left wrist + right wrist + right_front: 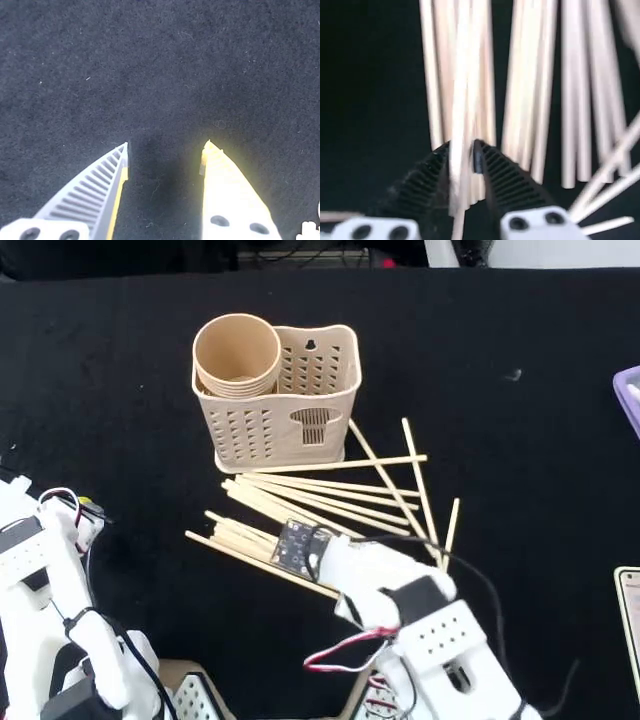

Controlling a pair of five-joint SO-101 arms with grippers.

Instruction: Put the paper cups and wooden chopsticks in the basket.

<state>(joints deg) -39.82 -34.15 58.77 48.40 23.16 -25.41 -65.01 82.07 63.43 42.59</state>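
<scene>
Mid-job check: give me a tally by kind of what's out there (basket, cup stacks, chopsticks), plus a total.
Basket: 1
Paper cup stack, standing in the basket: 1 (nested cups, number unclear)
Chopsticks, lying loose outside the basket: at least 10 (they overlap, exact count unclear)
Total: at least 12

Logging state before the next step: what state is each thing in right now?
paper cups: stacked, upright, inside one end of the basket.
basket: upright, no chopsticks in it.
wooden chopsticks: lying loose on the table, in front of the basket.
right gripper: shut on wooden chopsticks in the pile.
left gripper: open, empty, above the table.
</scene>
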